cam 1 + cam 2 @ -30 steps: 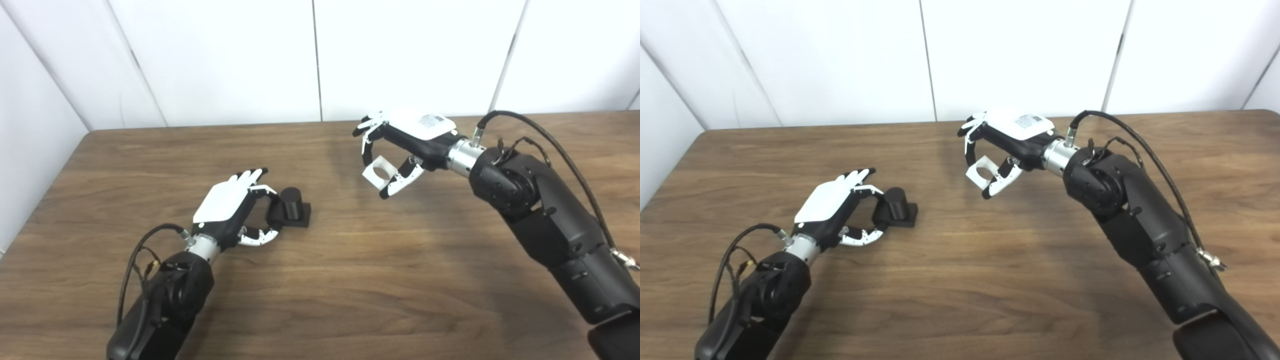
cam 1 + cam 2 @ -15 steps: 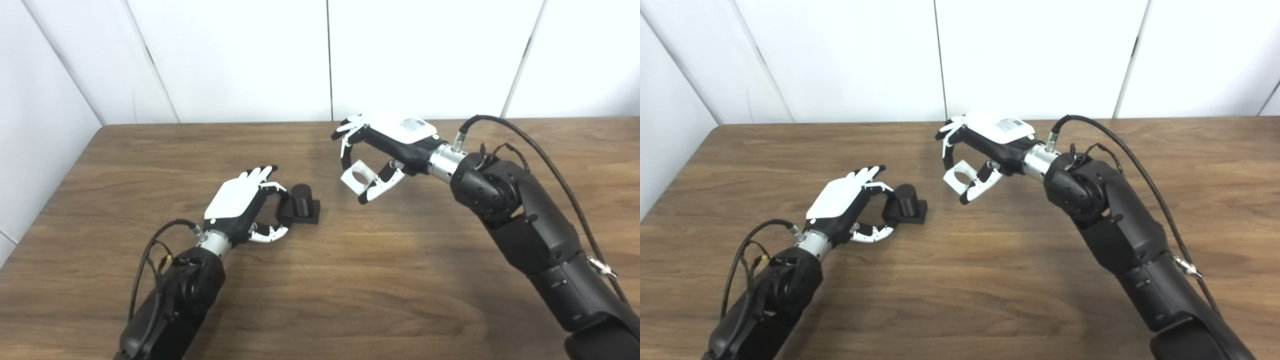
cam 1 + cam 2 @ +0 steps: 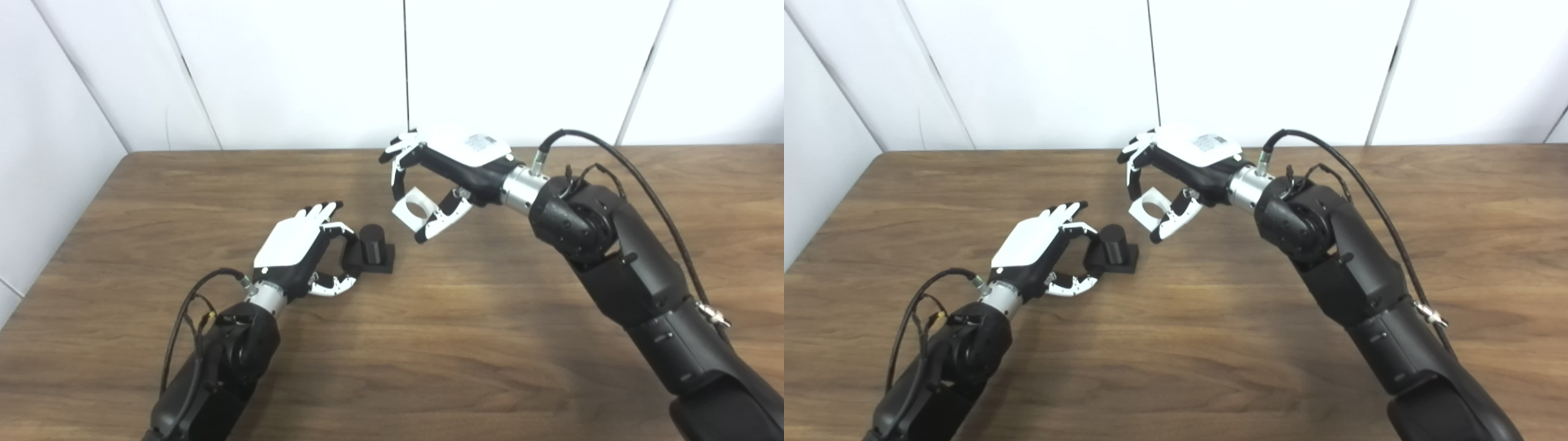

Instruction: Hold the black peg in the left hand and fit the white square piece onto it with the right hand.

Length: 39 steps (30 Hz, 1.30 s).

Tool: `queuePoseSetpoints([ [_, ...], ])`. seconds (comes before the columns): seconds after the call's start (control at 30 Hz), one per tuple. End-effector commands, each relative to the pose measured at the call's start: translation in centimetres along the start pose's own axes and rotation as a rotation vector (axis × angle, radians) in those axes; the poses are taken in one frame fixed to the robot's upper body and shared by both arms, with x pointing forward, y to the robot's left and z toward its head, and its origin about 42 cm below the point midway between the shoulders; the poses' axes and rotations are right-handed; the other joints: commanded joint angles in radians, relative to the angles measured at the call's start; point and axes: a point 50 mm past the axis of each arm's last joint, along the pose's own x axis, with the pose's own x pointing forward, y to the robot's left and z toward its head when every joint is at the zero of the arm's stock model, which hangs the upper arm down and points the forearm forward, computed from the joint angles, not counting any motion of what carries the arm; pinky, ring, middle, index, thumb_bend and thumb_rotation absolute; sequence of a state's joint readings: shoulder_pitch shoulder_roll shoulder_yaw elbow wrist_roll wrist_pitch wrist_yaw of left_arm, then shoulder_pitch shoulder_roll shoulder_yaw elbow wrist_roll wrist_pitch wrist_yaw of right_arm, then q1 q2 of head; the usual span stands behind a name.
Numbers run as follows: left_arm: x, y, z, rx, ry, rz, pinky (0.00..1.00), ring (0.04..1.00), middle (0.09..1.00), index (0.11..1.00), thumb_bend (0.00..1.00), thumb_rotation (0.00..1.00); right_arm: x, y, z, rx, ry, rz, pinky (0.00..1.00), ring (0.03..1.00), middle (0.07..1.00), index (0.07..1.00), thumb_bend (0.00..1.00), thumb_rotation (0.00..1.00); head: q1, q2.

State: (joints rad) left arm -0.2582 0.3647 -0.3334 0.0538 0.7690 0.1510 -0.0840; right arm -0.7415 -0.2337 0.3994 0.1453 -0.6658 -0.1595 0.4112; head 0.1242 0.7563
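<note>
Peg (image 3: pixel 372 240) of matte black, a short round post rising from a square base, stands on the wooden bench (image 3: pixel 429 343) with the left hand (image 3: pixel 300 251) curled round its near side, fingers closed on it. Just beyond and above, the right hand (image 3: pixel 450 168) pinches the white square piece (image 3: pixel 413 209), a flat block with a round hole, held clear of the peg.

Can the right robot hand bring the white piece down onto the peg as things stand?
Probably yes. The right robot hand holds the white piece up and to the right of the peg, with nothing between. The left robot hand grips the peg's side, leaving its top uncovered.
</note>
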Motion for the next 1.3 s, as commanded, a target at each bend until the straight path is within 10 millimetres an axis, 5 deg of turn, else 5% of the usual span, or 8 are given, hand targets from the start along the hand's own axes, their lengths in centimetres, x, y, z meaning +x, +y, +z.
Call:
queuePoseSetpoints([
  [0.0,0.1,-1.4,0.2,0.022,0.016,-0.058,1.00,1.000,0.996,0.645,0.74,0.20,1.3,-3.1,1.1,-0.032,-0.067,-0.082,0.94,0.903,0.825,0.481,0.52,0.14,0.004,-0.001],
  [1.27,0.1,-1.9,0.6,0.016,0.024,-0.043,1.00,1.000,0.998,0.647,0.73,0.24,4.6,-1.9,2.8,0.003,-0.086,-0.050,0.96,0.902,0.826,0.481,0.52,0.14,0.042,0.000],
])
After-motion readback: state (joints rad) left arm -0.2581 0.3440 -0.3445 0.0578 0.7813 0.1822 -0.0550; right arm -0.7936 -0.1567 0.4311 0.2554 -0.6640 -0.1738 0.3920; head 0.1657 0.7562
